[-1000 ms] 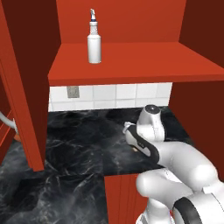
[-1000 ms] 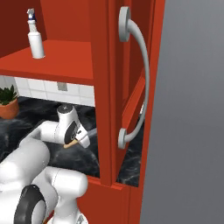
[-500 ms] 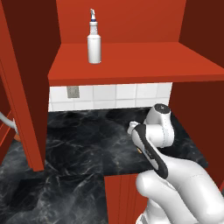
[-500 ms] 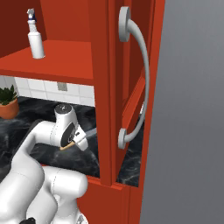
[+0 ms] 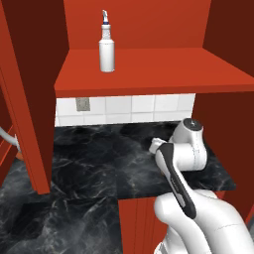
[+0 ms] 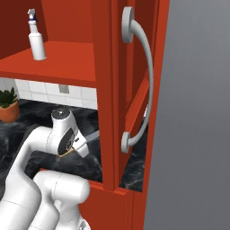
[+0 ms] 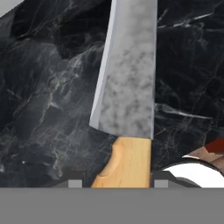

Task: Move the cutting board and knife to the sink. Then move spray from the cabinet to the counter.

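While the spray (image 5: 106, 43) stands upright on the red cabinet (image 5: 149, 74) shelf, the pincer (image 7: 118, 181) grips the knife (image 7: 127, 100) by its handle. Its blade reaches out above the black tabletop (image 7: 43, 109).

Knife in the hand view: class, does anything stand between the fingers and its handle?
Nothing visible does. The knife has its yellow-orange handle directly between the two fingers, with the grey blade extending away over the black marble counter. No other object sits in that gap.

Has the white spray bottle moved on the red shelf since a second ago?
No. The slim white spray bottle stands at the same spot near the left of the red cabinet shelf.
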